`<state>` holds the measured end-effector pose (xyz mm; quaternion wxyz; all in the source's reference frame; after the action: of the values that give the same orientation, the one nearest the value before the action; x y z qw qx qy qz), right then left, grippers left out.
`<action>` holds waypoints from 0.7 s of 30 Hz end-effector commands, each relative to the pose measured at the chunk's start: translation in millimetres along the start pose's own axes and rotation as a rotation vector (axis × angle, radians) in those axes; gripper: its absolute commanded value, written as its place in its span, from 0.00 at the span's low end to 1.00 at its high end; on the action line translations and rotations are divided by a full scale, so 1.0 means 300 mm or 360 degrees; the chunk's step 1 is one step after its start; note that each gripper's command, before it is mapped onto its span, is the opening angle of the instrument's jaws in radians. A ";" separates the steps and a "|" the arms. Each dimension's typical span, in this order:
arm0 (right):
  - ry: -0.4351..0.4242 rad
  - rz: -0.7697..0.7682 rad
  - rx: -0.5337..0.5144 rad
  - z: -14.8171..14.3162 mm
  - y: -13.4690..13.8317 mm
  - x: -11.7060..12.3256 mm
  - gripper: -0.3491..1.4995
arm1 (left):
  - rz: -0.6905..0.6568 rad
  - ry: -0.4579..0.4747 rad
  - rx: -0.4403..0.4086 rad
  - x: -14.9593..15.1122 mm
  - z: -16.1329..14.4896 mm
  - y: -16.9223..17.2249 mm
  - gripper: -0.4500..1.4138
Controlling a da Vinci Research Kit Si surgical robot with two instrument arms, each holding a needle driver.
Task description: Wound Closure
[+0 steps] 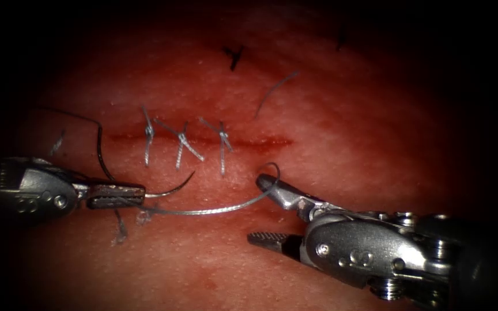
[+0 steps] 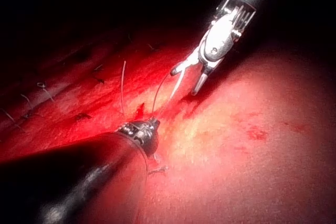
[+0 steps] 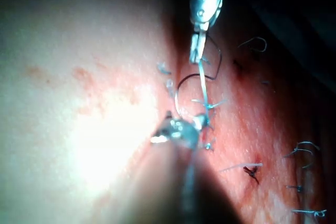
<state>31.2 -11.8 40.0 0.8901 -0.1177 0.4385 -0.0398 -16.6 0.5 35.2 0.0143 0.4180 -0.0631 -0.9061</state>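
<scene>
The tissue [image 1: 329, 115] carries a horizontal cut [image 1: 203, 140] closed along most of its length by three knotted stitches [image 1: 183, 141], their cut ends standing out on both the far and near sides. A short stretch of the cut at its right end, where red fluid [image 1: 272, 141] shows, lies unstitched.

Left tool [image 1: 116, 194]: enters from the left, on the near side of the cut. Its jaws are clamped on the needle [image 1: 174, 188], gripping it well back along the curve — the pointed end projects to the right of the jaws and rises toward the cut, free of the tissue. The rest of the dark curve arcs up and to the left behind the tool.

Right tool [image 1: 263, 210]: enters from the right, also near of the cut. Its jaws stand apart — one tip lies just near of the cut's right end, the other lower and nearer. The thread [image 1: 214, 209] loops around the upper jaw's tip and runs left in a shallow sag to the left tool's jaws. Nothing is pinched between the right jaws.

A loose length of thread [image 1: 275, 92] lies on the tissue far of the cut, to the right of the stitches. A frayed thread end [image 1: 120, 230] lies near of the left tool.
</scene>
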 end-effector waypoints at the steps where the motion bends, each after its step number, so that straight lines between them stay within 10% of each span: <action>1: -0.0016 0.0008 -0.0002 -0.0010 0.0006 -0.0019 0.74 | 0.0001 0.0013 0.0014 0.000 0.002 -0.001 0.00; 21: 0.0044 0.0042 -0.0030 0.0025 0.0099 0.0125 0.74 | 0.0001 -0.0014 0.0043 0.001 0.007 0.000 0.00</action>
<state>33.1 -10.0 36.6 0.8845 -0.1208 0.4500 -0.0247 -17.8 0.2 35.8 0.0084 0.4135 -0.0746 -0.9074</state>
